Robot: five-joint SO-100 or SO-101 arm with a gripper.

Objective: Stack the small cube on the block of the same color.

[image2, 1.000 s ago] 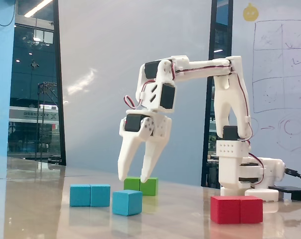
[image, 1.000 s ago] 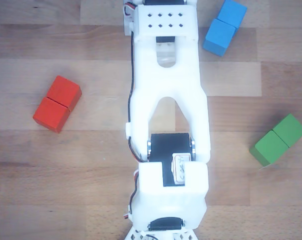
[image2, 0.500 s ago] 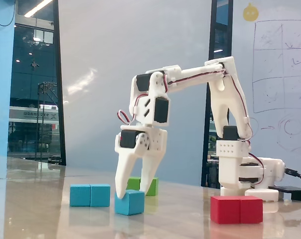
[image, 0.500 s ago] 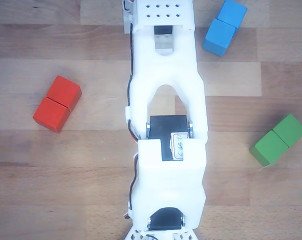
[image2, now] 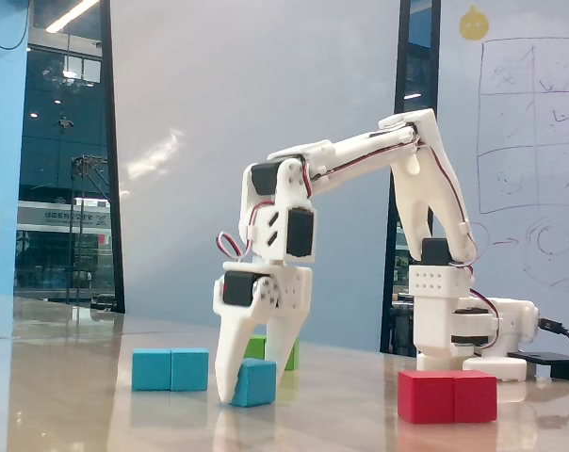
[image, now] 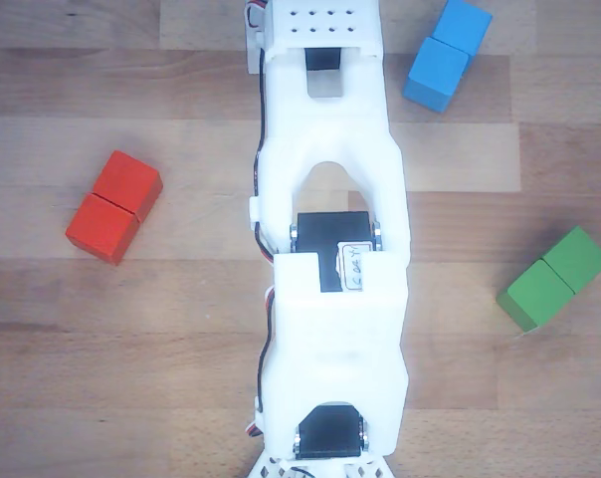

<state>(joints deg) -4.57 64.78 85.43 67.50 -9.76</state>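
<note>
In the fixed view, the small cube [image2: 254,382] is seen resting on the table [image2: 96,414], with the gripper [image2: 251,384] lowered around it. The fingers are spread about a cube's width, one at each side; whether they are touching its faces cannot be told, so no firm hold is recorded. The step in hand is judged to be the grasp. Next, closing on the cube is called for, then a lift and a carry to the block.

Just beside the cube, to its left in the fixed view, the block [image2: 170,369] is lying flat, its long axis shown roughly left to right. In the other view the block [image: 446,55] is seen set diagonally, at upper right.

Farther back, a green block [image2: 283,353] is partly hidden behind the gripper.
</note>
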